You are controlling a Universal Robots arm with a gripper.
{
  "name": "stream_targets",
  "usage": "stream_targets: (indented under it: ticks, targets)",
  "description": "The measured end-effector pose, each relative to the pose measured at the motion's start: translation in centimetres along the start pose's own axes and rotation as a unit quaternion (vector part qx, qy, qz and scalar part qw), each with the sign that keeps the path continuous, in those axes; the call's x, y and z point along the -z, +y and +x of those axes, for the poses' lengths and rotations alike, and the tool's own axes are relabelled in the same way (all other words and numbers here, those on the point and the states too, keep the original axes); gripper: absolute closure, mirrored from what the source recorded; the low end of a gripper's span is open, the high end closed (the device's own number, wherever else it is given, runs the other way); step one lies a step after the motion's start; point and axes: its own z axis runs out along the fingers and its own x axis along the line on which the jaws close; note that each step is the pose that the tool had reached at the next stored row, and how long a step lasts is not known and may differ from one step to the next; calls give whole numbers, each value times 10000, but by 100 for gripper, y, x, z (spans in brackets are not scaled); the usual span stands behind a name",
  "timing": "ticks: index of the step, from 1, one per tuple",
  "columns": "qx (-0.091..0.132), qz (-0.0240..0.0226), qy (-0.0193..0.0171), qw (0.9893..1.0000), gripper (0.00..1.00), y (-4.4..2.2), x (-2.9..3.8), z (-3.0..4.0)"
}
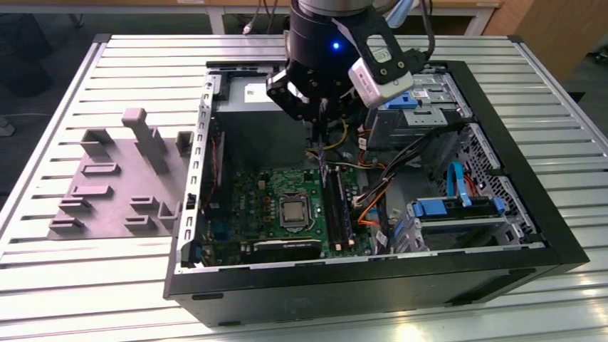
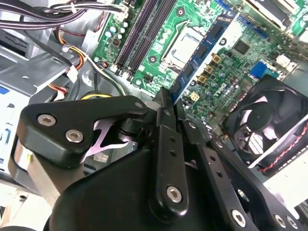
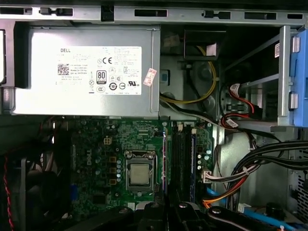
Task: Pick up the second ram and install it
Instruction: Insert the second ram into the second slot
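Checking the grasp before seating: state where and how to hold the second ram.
Likely best: pinch the second ram across its flat faces at the upper long edge, from above, as the tool does. It is thin and stands on edge over the motherboard; its lower edge must stay free for a socket.

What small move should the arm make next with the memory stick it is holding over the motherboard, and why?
Probably a slight sideways shift before lowering. The gripper is shut on the second ram, which hangs above the motherboard; in the first wrist view its edge seems to lie beside the black sockets, not over one.
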Motion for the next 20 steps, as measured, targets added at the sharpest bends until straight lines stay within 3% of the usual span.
stream_targets:
  ticks: [15,20]
  targets:
    - [-16,-1,0,10000,86,4,-262,-75]
    - [-18,1,1,10000,86,4,-280,-80]
